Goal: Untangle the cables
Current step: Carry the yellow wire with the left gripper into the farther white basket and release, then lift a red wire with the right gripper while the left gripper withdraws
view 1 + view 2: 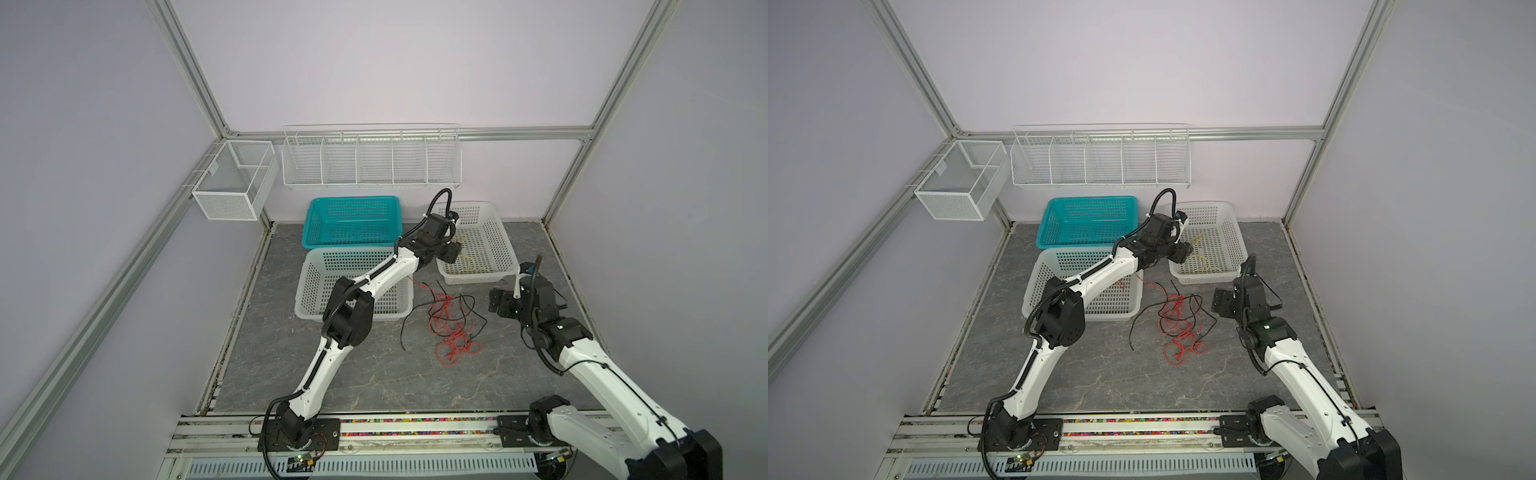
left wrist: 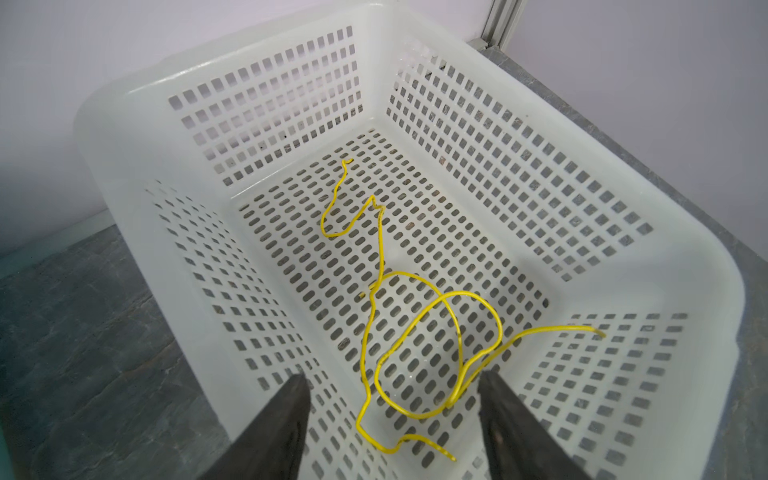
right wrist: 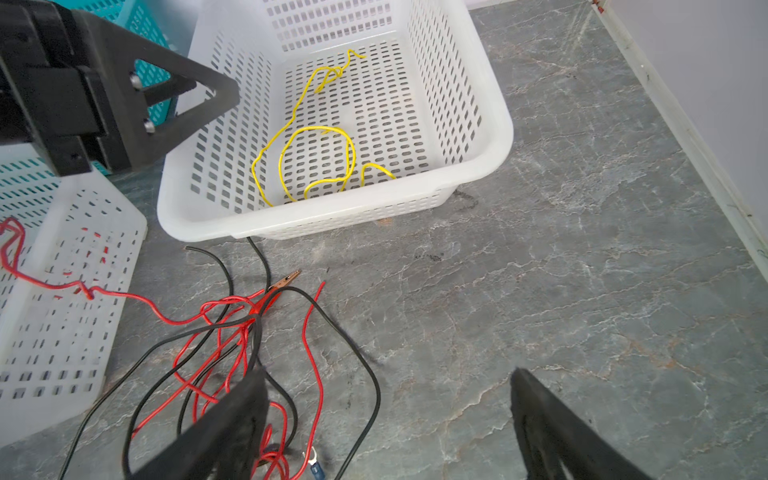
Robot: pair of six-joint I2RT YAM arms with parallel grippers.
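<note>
Cables point(image 1: 453, 324), red and black, lie tangled on the grey table point(image 3: 582, 291), with one red strand trailing into the near white basket point(image 1: 309, 291). Right gripper point(image 3: 386, 374) hangs to the right of them, jaws spread and gripping nothing. Farther back, a yellow cable point(image 2: 381, 249) lies loose in the far white basket point(image 3: 332, 220), with the left gripper point(image 2: 392, 376) above it, jaws apart.

Soft, even light fills the cell in both top views, leaving only faint shadows by the white basket point(image 1: 478, 277). Frame posts point(image 1: 195, 83) bow at the edges. In the wrist views the near fingers point(image 2: 286, 424) blur dark; the floor point(image 3: 582, 291) is sharp
</note>
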